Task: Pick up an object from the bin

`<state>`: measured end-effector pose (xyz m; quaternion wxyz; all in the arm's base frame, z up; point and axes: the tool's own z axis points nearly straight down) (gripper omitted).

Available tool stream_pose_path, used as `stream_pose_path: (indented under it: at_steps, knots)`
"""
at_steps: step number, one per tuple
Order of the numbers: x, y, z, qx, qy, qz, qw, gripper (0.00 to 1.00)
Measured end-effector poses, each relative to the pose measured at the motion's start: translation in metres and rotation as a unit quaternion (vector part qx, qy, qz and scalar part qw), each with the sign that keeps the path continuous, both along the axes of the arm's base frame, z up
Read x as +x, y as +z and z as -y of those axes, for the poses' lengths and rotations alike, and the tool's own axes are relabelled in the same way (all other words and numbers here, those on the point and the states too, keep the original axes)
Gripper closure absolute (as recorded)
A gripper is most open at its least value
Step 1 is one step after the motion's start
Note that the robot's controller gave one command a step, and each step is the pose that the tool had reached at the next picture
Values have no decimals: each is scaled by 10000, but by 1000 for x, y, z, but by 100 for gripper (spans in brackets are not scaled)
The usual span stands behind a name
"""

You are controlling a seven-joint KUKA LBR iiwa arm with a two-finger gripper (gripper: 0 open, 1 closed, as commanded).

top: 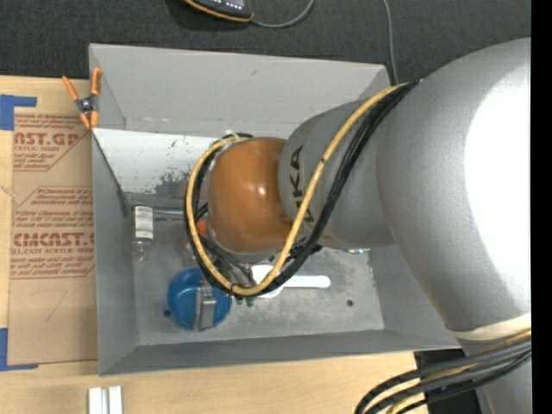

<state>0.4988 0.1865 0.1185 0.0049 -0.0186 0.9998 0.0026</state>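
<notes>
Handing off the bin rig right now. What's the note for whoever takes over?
Gripper: open or shut cannot be told. The orange wrist cover is low over the middle of the bin.
Things: blue round thing at the view's lower left, small clear bottle by the left wall, white stick-like piece right of the blue one.
Done: arm is down in the bin; no grasp visible.
Left: grasp one thing and lift it out.

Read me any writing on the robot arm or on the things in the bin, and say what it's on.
"KA": black letters on the arm's grey link; the rest cannot be made out.
Label on the small clear bottle at the left of the bin: too small to read.
Blue round thing: no writing visible.
</notes>
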Motion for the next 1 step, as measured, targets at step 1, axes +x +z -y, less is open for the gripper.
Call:
stream_pose_path:
  at_steps: [1]
  knots:
    - [-2, -15, 3, 9, 292, -4, 9996, 0]
